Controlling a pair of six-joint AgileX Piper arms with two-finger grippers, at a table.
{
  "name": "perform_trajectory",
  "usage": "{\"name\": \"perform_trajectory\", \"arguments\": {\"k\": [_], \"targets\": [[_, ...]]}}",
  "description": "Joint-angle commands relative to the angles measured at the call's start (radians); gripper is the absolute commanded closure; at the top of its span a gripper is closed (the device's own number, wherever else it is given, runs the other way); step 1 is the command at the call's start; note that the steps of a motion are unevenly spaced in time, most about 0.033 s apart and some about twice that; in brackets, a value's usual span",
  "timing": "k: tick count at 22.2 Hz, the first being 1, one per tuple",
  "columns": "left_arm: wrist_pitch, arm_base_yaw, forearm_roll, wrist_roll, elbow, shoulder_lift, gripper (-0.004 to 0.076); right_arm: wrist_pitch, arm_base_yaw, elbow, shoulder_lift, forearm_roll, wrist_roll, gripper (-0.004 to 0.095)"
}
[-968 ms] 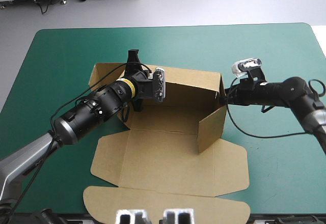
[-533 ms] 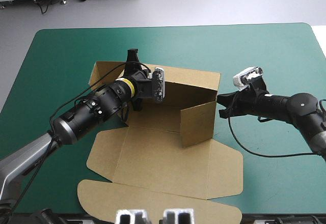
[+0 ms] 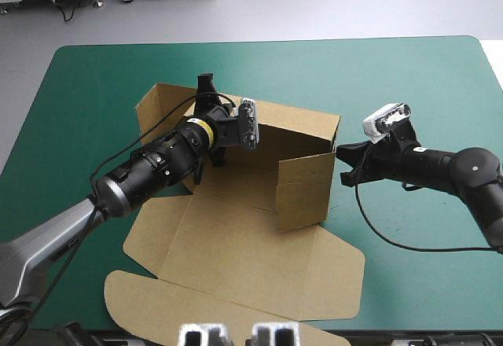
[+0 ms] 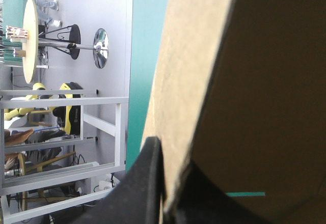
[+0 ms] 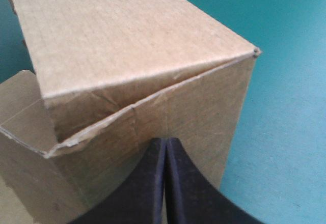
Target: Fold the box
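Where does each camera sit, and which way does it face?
High view: above, behind the robot, looking down on the table; left gripper and right gripper show.
Left wrist view: above the left gripper, facing along the box's raised wall; fingers clamp it.
Right wrist view: above the right gripper, facing the box's corner; shut fingers show.
All share the box.

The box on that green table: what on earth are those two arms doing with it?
Two robot arms are folding a cut sheet of brown board into a box on the teal-green table. The left gripper is shut on the raised back wall, near its left end. The right gripper, shut to a point, presses against the outside of the upright right side wall. The front panels lie flat toward the near edge, so the box is only partly formed.
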Motion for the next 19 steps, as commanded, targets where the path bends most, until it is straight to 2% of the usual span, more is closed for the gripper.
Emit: {"name": "perform_trajectory", "arguments": {"k": [1,4,10,15,19], "targets": [[0.027,-0.004,0.128,-0.205,-0.020,-0.019,0.0734,-0.078,-0.003,-0.030,-0.030,-0.064,0.072,0.0927],[0.055,-0.004,0.189,-0.328,-0.020,-0.019,0.0734,-0.118,-0.003,-0.036,-0.030,-0.084,0.059,0.0927],[0.123,-0.104,0.352,-0.482,-0.020,-0.019,0.0734,-0.080,-0.003,-0.086,-0.005,-0.117,0.047,0.0928],[0.216,-0.114,0.437,-0.578,-0.020,-0.019,0.0734,-0.147,-0.003,-0.231,-0.022,-0.177,0.247,0.0928],[0.233,-0.114,0.442,-0.603,-0.027,-0.019,0.0734,-0.140,-0.003,-0.438,-0.001,-0.395,0.491,0.0928]]}}
